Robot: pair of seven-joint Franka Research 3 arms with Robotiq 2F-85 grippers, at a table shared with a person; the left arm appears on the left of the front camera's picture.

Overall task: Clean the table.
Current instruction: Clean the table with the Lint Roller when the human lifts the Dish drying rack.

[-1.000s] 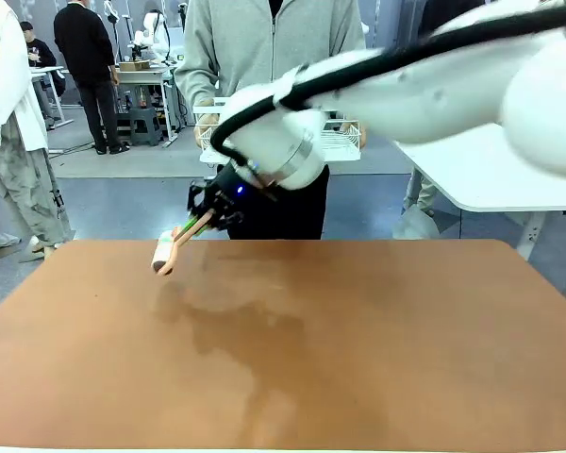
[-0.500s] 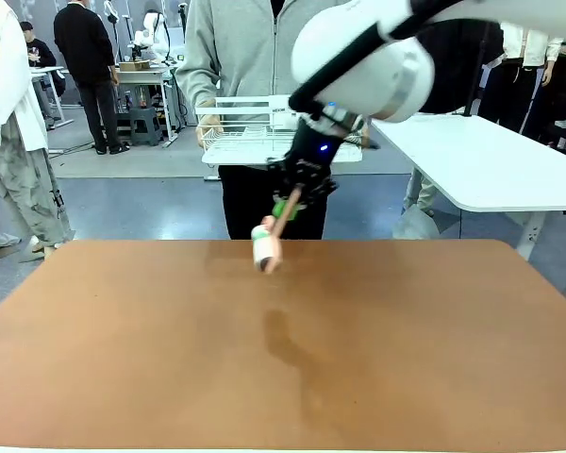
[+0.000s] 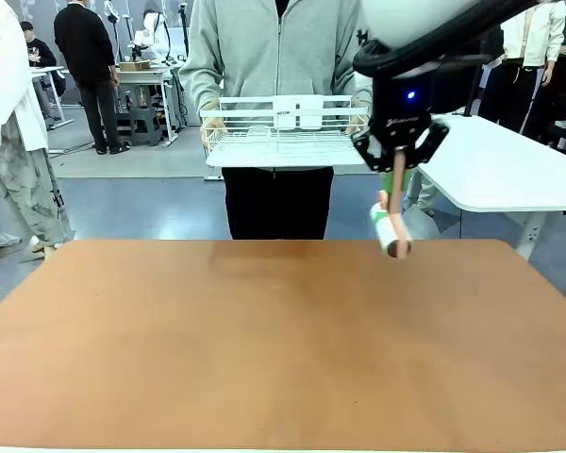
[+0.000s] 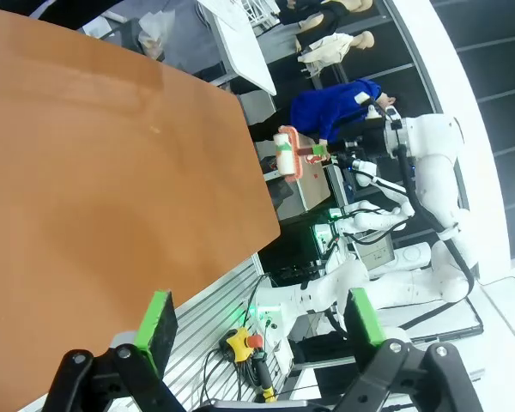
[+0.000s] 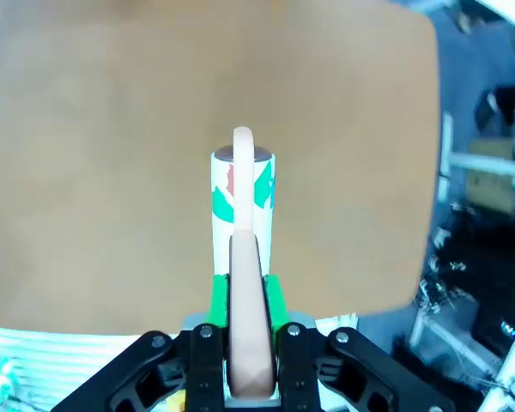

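My right arm is cut off by the top edge of the front view, and there my right gripper [image 3: 397,159] is a dark shape whose fingers I cannot separate. Seen from the wrist, its green pads [image 5: 275,300] are clenched on the pale pink handle of a lint roller [image 5: 243,193]. The roller's white wrap carries teal and red marks, too blurred to read. The plate on the wire basket [image 3: 283,142] that a person holds is likewise unreadable. The table [image 3: 264,349] spreads below the roller's head, which hangs at the far edge, right of the middle; I cannot tell whether it touches. My left gripper [image 4: 259,319] stands released, the table ahead of it.
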